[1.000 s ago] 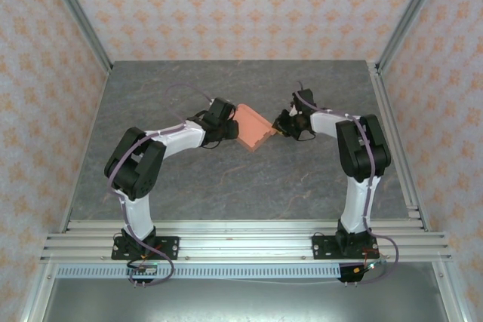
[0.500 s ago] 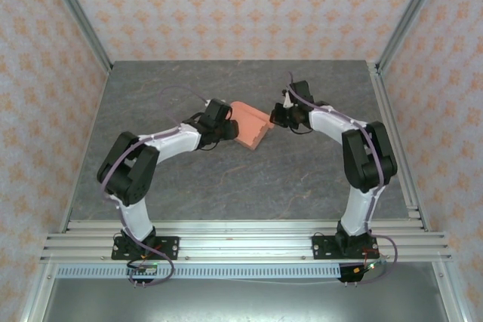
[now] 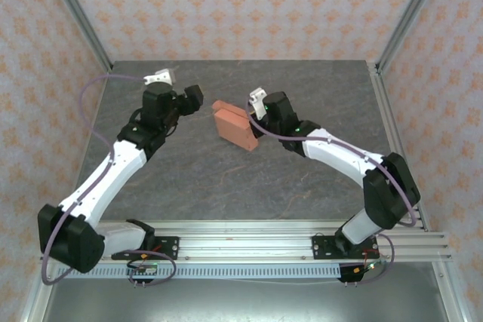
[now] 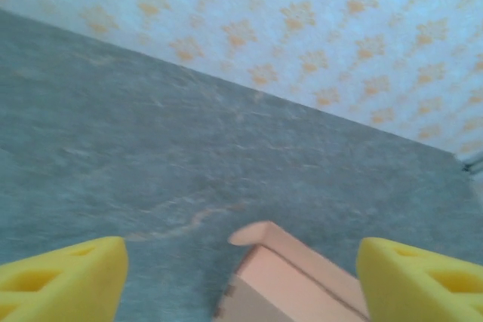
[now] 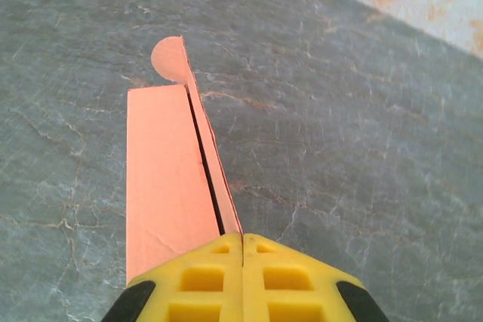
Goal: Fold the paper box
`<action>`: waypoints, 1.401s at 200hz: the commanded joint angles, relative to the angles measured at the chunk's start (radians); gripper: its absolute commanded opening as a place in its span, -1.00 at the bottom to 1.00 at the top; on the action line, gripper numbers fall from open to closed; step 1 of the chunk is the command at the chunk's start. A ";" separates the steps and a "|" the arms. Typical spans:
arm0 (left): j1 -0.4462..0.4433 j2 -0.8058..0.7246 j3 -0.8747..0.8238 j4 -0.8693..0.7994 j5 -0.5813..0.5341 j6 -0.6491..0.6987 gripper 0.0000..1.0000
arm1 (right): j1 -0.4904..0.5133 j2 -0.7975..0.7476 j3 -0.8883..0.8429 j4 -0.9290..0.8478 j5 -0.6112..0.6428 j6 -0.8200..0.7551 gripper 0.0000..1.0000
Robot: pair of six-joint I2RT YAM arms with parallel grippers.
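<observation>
The paper box (image 3: 232,126) is a small salmon-orange card box held up above the grey table, left of centre. My right gripper (image 3: 255,120) sits at its right end. In the right wrist view its yellow fingers (image 5: 242,245) are pressed together on a thin upright side flap of the box (image 5: 170,179), and a rounded tab (image 5: 170,59) sticks out at the far end. My left gripper (image 3: 192,97) hovers to the left of the box, apart from it. Its yellow fingertips (image 4: 64,277) stand wide open, with a corner of the box (image 4: 290,277) showing low between them.
The grey marbled table (image 3: 189,179) is enclosed by patterned walls, with aluminium posts at the back corners (image 3: 83,28). A metal rail (image 3: 241,239) at the near edge carries both arm bases.
My left gripper has opened, let go of the box and drawn back up and to the left. The right gripper has swung left with the box, which now hangs further left and turned.
</observation>
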 commanded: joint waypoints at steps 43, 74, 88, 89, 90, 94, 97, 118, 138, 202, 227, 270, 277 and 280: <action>0.065 -0.111 -0.092 -0.095 -0.111 0.044 1.00 | 0.129 -0.102 -0.271 0.384 0.066 -0.262 -1.00; 0.076 -0.109 -0.153 -0.040 -0.093 0.020 1.00 | 0.184 -0.123 -0.362 0.451 0.111 -0.282 -1.00; 0.081 -0.089 -0.158 -0.028 -0.078 0.016 1.00 | 0.217 -0.135 -0.390 0.451 0.133 -0.292 -1.00; 0.081 -0.088 -0.158 -0.028 -0.077 0.016 1.00 | 0.219 -0.135 -0.391 0.451 0.135 -0.292 -1.00; 0.081 -0.086 -0.158 -0.029 -0.076 0.016 1.00 | 0.222 -0.135 -0.392 0.451 0.137 -0.293 -1.00; 0.082 -0.079 -0.154 -0.032 -0.075 0.015 1.00 | 0.231 -0.136 -0.396 0.447 0.142 -0.295 -1.00; 0.082 -0.071 -0.149 -0.035 -0.072 0.016 1.00 | 0.240 -0.135 -0.397 0.443 0.145 -0.297 -1.00; 0.085 -0.026 -0.113 -0.063 -0.059 0.000 1.00 | 0.290 -0.116 -0.375 0.390 0.186 -0.314 -1.00; 0.091 0.017 -0.083 -0.061 -0.019 -0.010 1.00 | 0.321 -0.084 -0.365 0.394 0.233 -0.336 -1.00; 0.155 0.239 0.064 -0.018 0.285 0.095 0.31 | 0.258 -0.097 -0.341 0.412 0.210 -0.266 -1.00; 0.213 0.300 0.049 0.139 0.616 0.278 0.31 | 0.209 -0.123 -0.352 0.410 0.140 -0.238 -1.00; 0.230 0.430 0.175 0.022 0.790 0.623 0.28 | 0.189 -0.128 -0.352 0.402 0.103 -0.227 -1.00; 0.228 0.454 0.199 -0.003 0.808 0.656 0.29 | 0.189 -0.127 -0.352 0.400 0.101 -0.227 -1.00; 0.228 0.464 0.208 -0.013 0.815 0.667 0.29 | 0.189 -0.127 -0.352 0.400 0.101 -0.226 -1.00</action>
